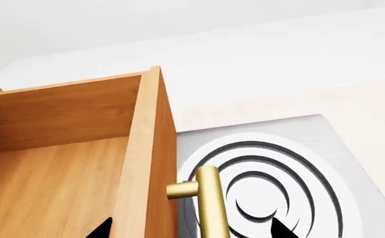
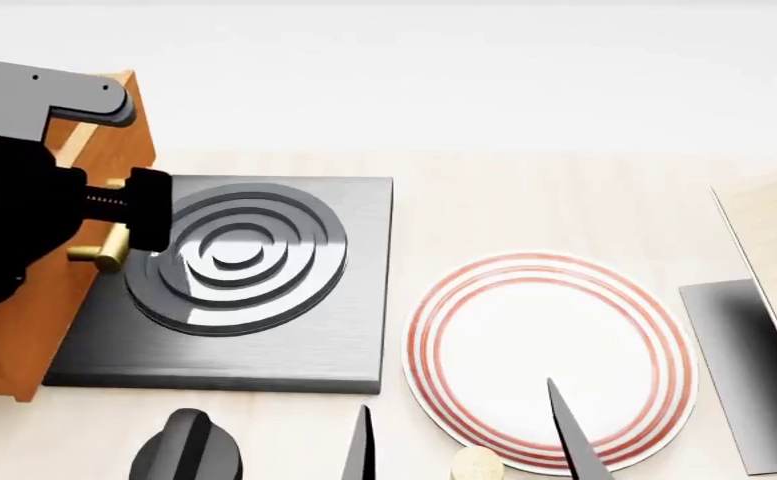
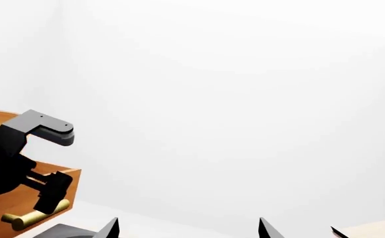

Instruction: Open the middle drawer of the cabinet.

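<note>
Right gripper [image 2: 462, 440] spread (tips only, cut off), left gripper [image 2: 128, 225] at middle drawer's [image 1: 53, 163] brass handle [image 1: 209, 201], grip unclear

All three renders are bright and evenly lit, with a flat, diffuse light that seems to come from above. The white backdrop is nearly blown out, so in the right wrist view most of the picture is featureless pale grey-white. Shadows are soft and faint: a thin dark line under the hotplate [image 2: 228, 350] on the desk [image 2: 522, 200], and mild shading inside the middle drawer [image 1: 53, 163]. The brass handle [image 1: 209, 203] carries a soft highlight, and the brushed hotplate surface shows a gentle sheen. Edges are crisp everywhere, without blur, noise or visible lens distortion.
</note>
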Robot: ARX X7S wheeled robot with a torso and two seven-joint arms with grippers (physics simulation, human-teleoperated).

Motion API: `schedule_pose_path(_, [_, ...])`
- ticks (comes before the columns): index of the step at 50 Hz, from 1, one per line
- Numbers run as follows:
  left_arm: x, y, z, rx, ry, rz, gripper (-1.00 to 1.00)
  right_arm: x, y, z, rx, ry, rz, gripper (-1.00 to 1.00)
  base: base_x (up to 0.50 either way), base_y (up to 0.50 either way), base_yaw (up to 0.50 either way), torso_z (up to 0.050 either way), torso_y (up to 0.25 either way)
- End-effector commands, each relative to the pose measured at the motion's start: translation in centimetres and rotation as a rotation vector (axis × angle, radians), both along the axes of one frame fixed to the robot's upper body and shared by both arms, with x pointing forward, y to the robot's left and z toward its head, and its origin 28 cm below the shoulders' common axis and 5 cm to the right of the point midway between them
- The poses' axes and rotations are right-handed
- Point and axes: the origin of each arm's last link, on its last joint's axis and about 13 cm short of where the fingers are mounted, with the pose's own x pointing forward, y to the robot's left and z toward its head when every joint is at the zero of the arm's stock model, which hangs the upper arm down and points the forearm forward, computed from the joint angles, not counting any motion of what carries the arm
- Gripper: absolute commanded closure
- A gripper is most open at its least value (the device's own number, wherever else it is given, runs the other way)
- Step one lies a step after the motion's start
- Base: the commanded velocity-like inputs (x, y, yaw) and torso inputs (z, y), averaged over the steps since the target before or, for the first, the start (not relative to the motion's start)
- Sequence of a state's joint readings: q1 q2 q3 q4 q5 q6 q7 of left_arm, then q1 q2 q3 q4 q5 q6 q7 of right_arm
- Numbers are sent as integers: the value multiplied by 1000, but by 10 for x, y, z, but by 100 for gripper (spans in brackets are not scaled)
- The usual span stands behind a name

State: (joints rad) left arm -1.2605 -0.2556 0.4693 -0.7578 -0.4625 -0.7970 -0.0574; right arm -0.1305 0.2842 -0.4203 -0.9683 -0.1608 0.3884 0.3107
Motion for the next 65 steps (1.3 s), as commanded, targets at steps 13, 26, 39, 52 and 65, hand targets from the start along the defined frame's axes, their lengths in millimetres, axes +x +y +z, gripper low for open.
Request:
schedule_pose_path(13, [-4,-35,-5,-68,11,-68,-100,0,-3,3,-5,-23,-16,-100,0,0,0,0,0])
schedule_pose_path(26, [-9,-47,-4,-89,4,-91,-100,0,-3,3,-1,-23,-15,-100,0,0,0,0,0])
schedule_pose_path(39, [-13,-51,-8,-101,1,-107,-100,0,-3,3,-2,-22,-14,-100,0,0,0,0,0])
schedule_pose_path(52, [-32,-53,-2,-44,-186,-66,-100,1,-3,1,-6,-16,-9,-100,0,0,0,0,0])
schedule_pose_path(65, [-42,-52,-2,-89,-301,-9,-100,1,-2,0,-10,-12,-4,-100,0,0,0,0,0])
